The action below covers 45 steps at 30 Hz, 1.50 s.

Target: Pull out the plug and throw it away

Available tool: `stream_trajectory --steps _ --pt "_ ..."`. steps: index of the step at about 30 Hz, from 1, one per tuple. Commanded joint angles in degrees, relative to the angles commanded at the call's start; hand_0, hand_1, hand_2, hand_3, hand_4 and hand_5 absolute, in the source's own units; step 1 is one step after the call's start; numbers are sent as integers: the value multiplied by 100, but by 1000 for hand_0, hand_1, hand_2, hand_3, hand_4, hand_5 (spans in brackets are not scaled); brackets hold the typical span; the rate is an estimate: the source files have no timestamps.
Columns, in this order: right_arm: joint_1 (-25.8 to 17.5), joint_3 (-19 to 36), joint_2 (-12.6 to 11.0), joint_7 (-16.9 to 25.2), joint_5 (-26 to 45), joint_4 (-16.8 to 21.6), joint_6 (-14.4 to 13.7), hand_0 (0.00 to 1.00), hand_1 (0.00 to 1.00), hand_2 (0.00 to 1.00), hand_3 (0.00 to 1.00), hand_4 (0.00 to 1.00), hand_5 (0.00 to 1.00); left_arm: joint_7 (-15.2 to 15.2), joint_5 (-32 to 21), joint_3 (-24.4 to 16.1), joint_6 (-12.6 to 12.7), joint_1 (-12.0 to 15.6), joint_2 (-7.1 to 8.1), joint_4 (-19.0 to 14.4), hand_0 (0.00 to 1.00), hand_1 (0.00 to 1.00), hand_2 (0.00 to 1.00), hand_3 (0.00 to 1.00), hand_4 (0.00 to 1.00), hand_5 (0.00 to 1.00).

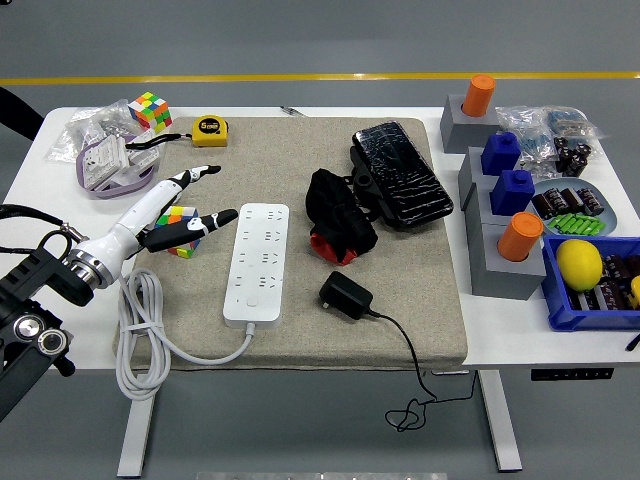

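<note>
Left hand [176, 207] spread, empty

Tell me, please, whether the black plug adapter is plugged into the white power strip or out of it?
Out: the black plug adapter lies on the mat beside the white power strip, whose sockets are empty.
</note>
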Motion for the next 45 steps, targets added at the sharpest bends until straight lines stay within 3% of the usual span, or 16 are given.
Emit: stream_trajectory --steps 9,11,12,17,18,23,24,37,45 --pt "-97 352 94 3 -212 5 -18 653 653 662 629 998 514 26 -15 61 -18 -83 -14 110 998 998 998 961 998 845" --pt "-123 526 125 -4 -442 -1 70 653 653 662 629 998 514 27 -10 30 -16 -65 -17 105 998 998 998 961 998 845" --pt "-129 646 131 -28 -593 6 135 654 658 671 677 998 581 30 -6 4 -16 -54 -25 107 998 998 998 958 998 847" --pt "-115 889 81 -125 -808 53 349 654 658 671 677 998 581 51 16 -48 -29 -83 -52 145 998 998 998 958 998 847" --pt "-105 882 57 -129 -805 71 363 699 699 713 763 998 800 37 8 -62 -23 -93 -63 139 998 998 998 958 998 848" --pt "-39 945 26 -156 -882 20 355 699 699 713 763 998 800 64 8 -84 -51 -155 -94 232 998 998 998 958 998 848" --pt "-31 891 23 -151 -816 34 347 715 712 731 776 998 840 68 -13 -96 -55 -161 -92 238 998 998 998 959 998 849" --pt "88 745 55 -89 -630 60 337 707 713 731 771 998 821 34 -12 -456 -78 -15 3 185 998 998 998 943 998 844" --pt "133 368 104 -16 -263 116 405 696 712 728 769 998 812 66 82 -673 -90 41 77 130 998 998 998 938 998 845"
